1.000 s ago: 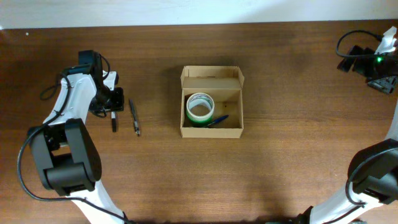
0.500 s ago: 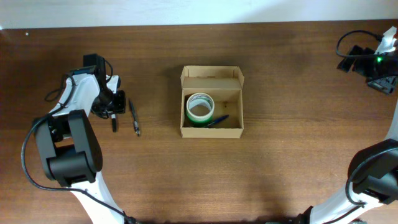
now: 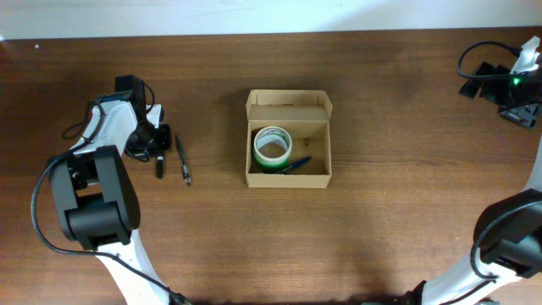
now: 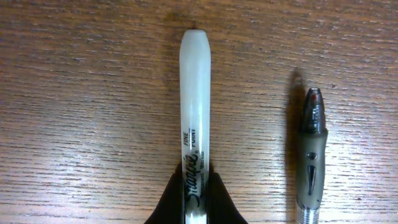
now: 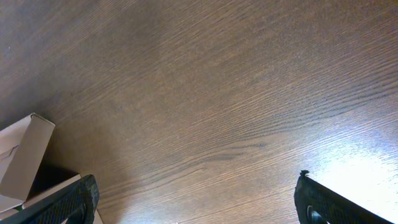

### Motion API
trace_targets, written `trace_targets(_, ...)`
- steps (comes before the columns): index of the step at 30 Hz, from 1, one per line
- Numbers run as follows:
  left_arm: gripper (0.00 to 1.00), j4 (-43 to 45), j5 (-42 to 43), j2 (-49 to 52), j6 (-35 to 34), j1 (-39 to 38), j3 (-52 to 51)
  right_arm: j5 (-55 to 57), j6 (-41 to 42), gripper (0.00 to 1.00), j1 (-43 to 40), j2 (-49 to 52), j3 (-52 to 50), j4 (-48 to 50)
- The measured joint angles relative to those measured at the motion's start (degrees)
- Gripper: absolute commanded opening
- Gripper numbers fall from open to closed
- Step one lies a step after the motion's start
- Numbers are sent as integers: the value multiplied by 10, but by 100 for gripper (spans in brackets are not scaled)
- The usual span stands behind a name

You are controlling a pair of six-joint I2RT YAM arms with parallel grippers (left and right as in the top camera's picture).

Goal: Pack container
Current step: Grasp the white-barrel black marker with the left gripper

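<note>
Tool newly on marker; container rightward

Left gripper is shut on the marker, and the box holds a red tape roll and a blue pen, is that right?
Not quite: the overhead view shows the tape roll is green, not red. The left gripper is shut on the marker, and the container holds that roll and a blue pen.
</note>
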Motion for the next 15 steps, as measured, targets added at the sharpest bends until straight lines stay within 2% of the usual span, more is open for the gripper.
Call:
trace_targets(3,1,-16,0,0,-1,0,4,0,0,99,0,0,0,0)
trace_targets(8,1,-127,0,16,5,0,78,0,1,99,0,0,0,0)
trace_targets(15,1,-272,2,19,45,-4,405,0,0,99,0,0,0,0)
